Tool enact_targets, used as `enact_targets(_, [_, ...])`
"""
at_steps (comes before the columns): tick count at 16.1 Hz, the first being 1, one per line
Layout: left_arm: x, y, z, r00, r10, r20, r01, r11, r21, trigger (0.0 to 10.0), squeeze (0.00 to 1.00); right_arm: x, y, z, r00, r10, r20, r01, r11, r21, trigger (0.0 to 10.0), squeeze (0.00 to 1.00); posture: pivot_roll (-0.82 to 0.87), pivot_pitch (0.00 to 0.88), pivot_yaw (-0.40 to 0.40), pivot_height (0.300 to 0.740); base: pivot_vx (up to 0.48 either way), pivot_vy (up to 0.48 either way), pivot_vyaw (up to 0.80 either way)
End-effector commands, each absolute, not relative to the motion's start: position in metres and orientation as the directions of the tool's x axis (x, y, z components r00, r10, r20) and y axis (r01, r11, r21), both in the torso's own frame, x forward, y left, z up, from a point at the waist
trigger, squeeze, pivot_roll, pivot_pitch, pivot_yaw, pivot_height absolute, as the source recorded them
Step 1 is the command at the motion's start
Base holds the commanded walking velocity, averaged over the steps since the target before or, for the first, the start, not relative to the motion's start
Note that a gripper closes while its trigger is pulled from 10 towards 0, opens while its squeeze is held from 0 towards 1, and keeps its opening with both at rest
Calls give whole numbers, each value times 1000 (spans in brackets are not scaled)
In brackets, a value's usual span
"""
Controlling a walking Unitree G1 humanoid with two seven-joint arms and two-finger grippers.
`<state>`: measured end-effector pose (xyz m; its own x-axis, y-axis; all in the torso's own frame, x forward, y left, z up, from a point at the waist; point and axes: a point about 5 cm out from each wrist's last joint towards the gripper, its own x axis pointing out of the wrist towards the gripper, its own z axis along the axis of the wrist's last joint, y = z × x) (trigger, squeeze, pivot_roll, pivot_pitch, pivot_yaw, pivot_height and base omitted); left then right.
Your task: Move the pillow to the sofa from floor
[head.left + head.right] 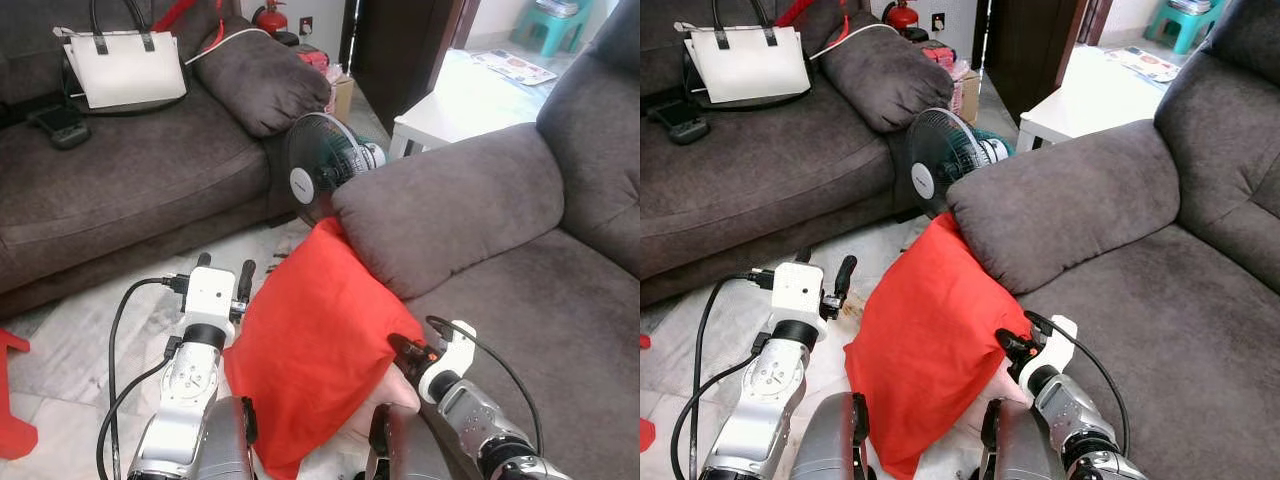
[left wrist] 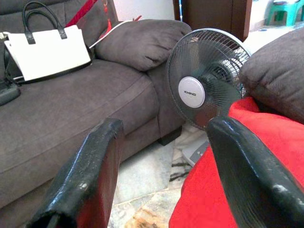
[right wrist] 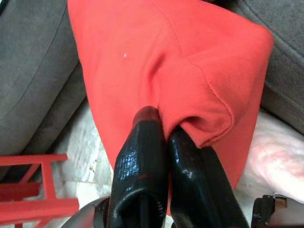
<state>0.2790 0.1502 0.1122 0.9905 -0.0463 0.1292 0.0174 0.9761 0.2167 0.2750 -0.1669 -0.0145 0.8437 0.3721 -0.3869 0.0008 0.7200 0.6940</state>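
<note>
At the far left a red stool (image 1: 12,400) stands on the marbled floor (image 1: 70,350). Behind it a long grey sofa (image 1: 130,170) runs along the back, carrying a white handbag (image 1: 125,65) with black handles and a small black device (image 1: 60,125) beside it; a red strap (image 1: 200,30) hangs over the sofa's rounded armrest.

The left hand (image 1: 225,275) is raised in front of this sofa, its two black fingers (image 2: 90,175) spread wide apart and grasping nothing. In the left wrist view one finger lies just beside the edge of the red pillow (image 1: 315,340), and whether it touches the cloth cannot be told.

The red pillow hangs between the two arms, above the floor, its top corner pressed against the front of the second sofa's armrest (image 1: 450,200). A small standing fan (image 1: 320,165) sits on the floor behind the pillow, between the two sofas, with a red fire extinguisher (image 1: 268,15) farther back by the wall.

The right hand (image 1: 400,350) is clenched on the pillow's right edge; the right wrist view shows its fingers (image 3: 142,161) pinched together with a fold of red cloth between them. Right of it lies the second grey sofa (image 1: 540,300), its seat cushion bare. Beyond its armrest stand a white table (image 1: 450,110) and, farther off, a turquoise stool (image 1: 550,25).
</note>
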Motion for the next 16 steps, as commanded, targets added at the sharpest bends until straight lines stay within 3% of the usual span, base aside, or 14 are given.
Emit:
enact_targets(1, [280, 148, 114, 988, -49, 144, 16, 975, 220, 10000, 0, 278, -169, -13, 855, 352, -381, 14, 719, 695, 0, 0, 129, 38, -94, 579, 0, 0, 0])
enact_targets(8, [281, 149, 114, 988, -42, 149, 8, 976, 219, 10000, 0, 286, -180, 1, 942, 226, -249, -7, 754, 656, 0, 0, 127, 38, -96, 579, 0, 0, 0])
enact_targets(9, [282, 148, 115, 988, -44, 150, 11, 976, 218, 10000, 0, 287, -182, 6, 950, 226, -214, -43, 776, 630, 10000, 0, 121, 37, -95, 579, 0, 0, 0])
enact_targets(13, [282, 146, 115, 987, -52, 151, 19, 976, 216, 10000, 0, 282, -181, 33, 969, 234, -82, -153, 823, 547, 10000, 0, 117, 41, -92, 579, 0, 0, 0])
enact_targets(16, [281, 147, 115, 987, -61, 147, 27, 975, 220, 10000, 0, 260, -177, 45, 978, 209, -25, -172, 864, 472, 10000, 0, 107, 54, -76, 579, 0, 0, 0])
